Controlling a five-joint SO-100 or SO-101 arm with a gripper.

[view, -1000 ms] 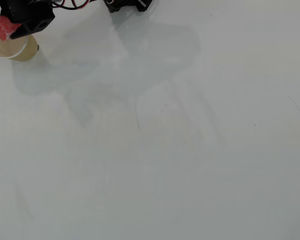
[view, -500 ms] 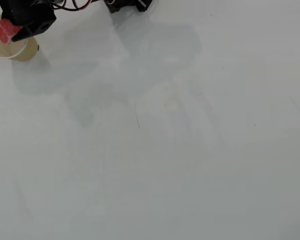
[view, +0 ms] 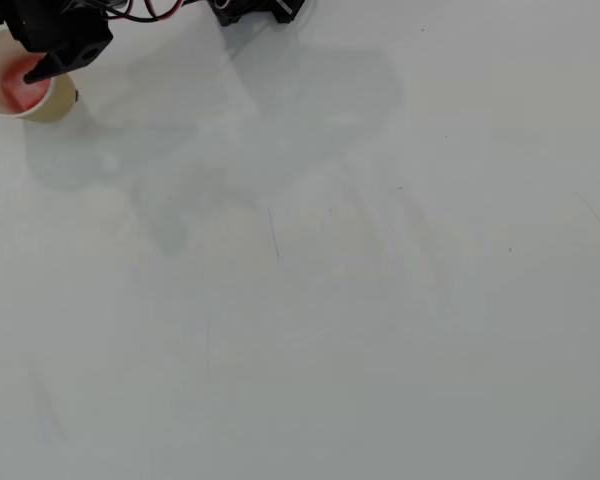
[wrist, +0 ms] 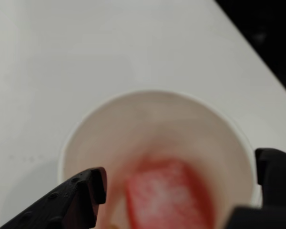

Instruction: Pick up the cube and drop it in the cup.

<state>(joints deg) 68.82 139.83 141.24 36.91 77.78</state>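
In the overhead view, at about ten o'clock in the far upper-left corner, a beige paper cup stands on a plain white surface. The cup's white inside glows pink-red. The black arm's fingers hang directly over the cup, covering its upper right rim. The rest of the surface, from the middle out to three o'clock, holds nothing but faint scuffs and the arm's soft shadow.

In the wrist view the cup fills the lower middle. The red-pink cube, blurred, lies at the bottom of it, at about six o'clock. One black finger shows at seven o'clock and the other at four o'clock. They stand wide apart, one on each side of the cup's mouth, and grip nothing.

Judging from this, the task looks essentially finished: the cube sits inside the cup, free of the fingers. Only drawing the arm away appears to remain.
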